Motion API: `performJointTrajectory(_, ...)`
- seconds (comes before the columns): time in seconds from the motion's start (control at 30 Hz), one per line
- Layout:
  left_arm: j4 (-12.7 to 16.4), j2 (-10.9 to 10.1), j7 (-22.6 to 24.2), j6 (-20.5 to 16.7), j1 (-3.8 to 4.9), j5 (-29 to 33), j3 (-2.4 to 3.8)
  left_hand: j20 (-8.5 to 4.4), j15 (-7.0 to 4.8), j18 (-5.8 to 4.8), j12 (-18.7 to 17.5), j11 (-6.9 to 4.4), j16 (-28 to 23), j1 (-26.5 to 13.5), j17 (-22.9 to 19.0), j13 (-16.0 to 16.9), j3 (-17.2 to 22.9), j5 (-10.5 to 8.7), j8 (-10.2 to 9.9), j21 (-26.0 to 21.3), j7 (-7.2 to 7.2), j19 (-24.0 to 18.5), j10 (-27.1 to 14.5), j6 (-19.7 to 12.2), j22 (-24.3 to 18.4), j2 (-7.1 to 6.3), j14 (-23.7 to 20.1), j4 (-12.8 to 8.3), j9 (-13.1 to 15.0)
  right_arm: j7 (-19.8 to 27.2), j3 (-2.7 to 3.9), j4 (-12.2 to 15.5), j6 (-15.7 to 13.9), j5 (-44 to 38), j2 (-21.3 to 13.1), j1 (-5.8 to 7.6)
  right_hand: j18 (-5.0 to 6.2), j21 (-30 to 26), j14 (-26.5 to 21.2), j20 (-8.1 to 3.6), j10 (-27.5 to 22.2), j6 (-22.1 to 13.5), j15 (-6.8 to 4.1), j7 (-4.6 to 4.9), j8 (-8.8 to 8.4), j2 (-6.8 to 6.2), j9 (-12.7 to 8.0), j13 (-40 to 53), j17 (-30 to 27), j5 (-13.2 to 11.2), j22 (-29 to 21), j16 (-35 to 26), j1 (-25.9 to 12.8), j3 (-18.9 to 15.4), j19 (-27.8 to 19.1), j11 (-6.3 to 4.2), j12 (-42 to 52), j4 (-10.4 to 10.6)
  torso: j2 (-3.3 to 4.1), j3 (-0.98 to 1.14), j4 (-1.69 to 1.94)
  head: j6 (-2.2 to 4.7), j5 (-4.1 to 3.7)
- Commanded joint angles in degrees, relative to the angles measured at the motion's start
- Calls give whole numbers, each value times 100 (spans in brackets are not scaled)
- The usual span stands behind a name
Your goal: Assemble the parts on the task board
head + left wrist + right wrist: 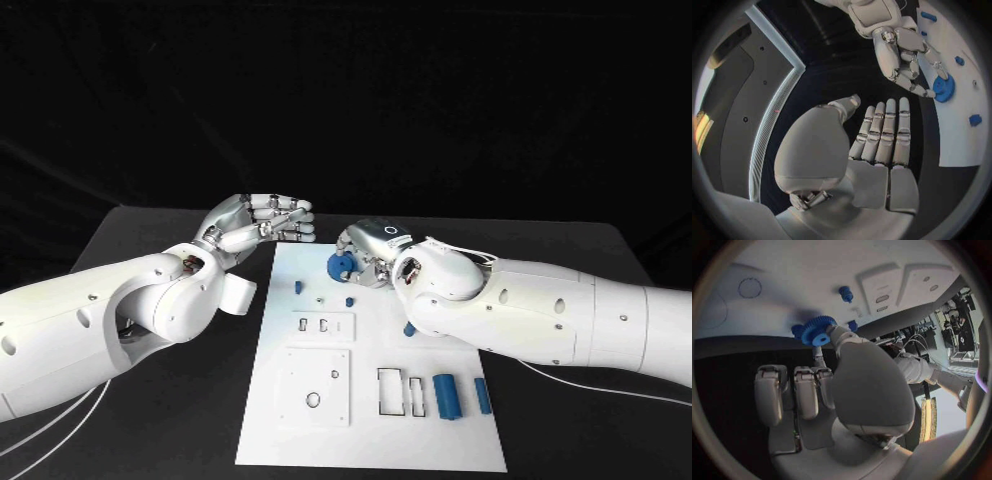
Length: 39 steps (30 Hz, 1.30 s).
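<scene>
1. My right hand (378, 247) pinches a blue gear (819, 331) at its fingertips, over the far end of the white task board (372, 440);
2. My left hand (257, 224) hovers just beside the board, fingers straight, together, holding nothing.

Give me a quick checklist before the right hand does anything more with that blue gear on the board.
1. Blue gear held by the right hand: ok, pinched at its fingers.
2. Gear over the task board: ok, near the far end.
3. Gear seated on a peg: cannot tell, the underside is hidden.
4. Left hand away from the gear: ok, it is off the board's far left corner, holding nothing.
5. Other parts undisturbed: ok, the blue cylinder lies beside the slim blue bar at the near end.
</scene>
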Motion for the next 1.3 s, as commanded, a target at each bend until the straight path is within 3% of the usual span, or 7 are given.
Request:
performJointTrajectory(0.03, 19, 6, 28, 91, 5, 10, 4, 32, 27, 68, -36, 21, -38, -59, 5, 3, 23, 5, -34, -35, 140, -11, -2, -38, -5, 3, -4, 2, -8, -45, -3, -28, 190, 18, 10, -12, -65, 9, 556, -28, 490, 217, -43, -135, 17, 43, 48, 1344, 1261, 15, 1114, 25, -43, 24, 286, -42, 17, -1, -6, 8, 2, -19, 12)
performJointTrajectory(0.47, 18, 7, 26, 94, 5, 10, 4, 32, 27, 68, -36, 21, -38, -59, 5, 3, 23, 5, -34, -35, 140, -11, -2, -38, -5, 3, -4, 2, -8, -33, -8, -120, 166, 77, 30, -28, -61, -4, 554, -29, 478, 178, -37, -121, -18, -5, 42, 1328, 1250, 10, 1104, 23, -119, 41, 277, -32, -1, 6, -4, 12, -16, -6, 27)
performJointTrajectory(0.73, 15, 7, 22, 94, 5, 10, 4, 32, 27, 68, -36, 21, -38, -59, 5, 3, 23, 5, -34, -35, 140, -11, -2, -38, -5, 3, -4, 2, -8, 50, -8, -168, 89, 176, 72, -31, -55, -36, 548, 68, 411, -246, 87, 39, -319, -193, -40, 1239, 1224, -4, 1087, 17, -465, -168, 258, 112, -97, 66, -4, 9, -2, -5, 23)
performJointTrajectory(0.87, 14, 4, 20, 95, 5, 10, 4, 32, 27, 68, -36, 21, -38, -59, 5, 3, 23, 5, -34, -35, 140, -11, -2, -38, -5, 3, -4, 2, -8, 78, -9, -173, 69, 218, 69, -32, -53, -43, 547, 105, 405, -354, 119, 72, -407, -160, -52, 1234, 1218, 0, 1087, 16, -594, -389, 256, 146, -103, 79, -3, 4, -5, -6, 27)
performJointTrajectory(1.3, 14, -2, 15, 102, 5, 10, 4, 32, 27, 68, -36, 21, -38, -59, 5, 3, 23, 5, -34, -35, 140, -11, -2, -38, -5, 3, -4, 2, -8, 155, -9, -142, 135, 335, 31, -34, -55, -38, 550, 121, 416, -258, 120, 55, -407, 0, -16, 1252, 1234, 9, 1101, 19, -778, -657, 265, 138, -86, 96, -4, 9, -8, -5, 30)
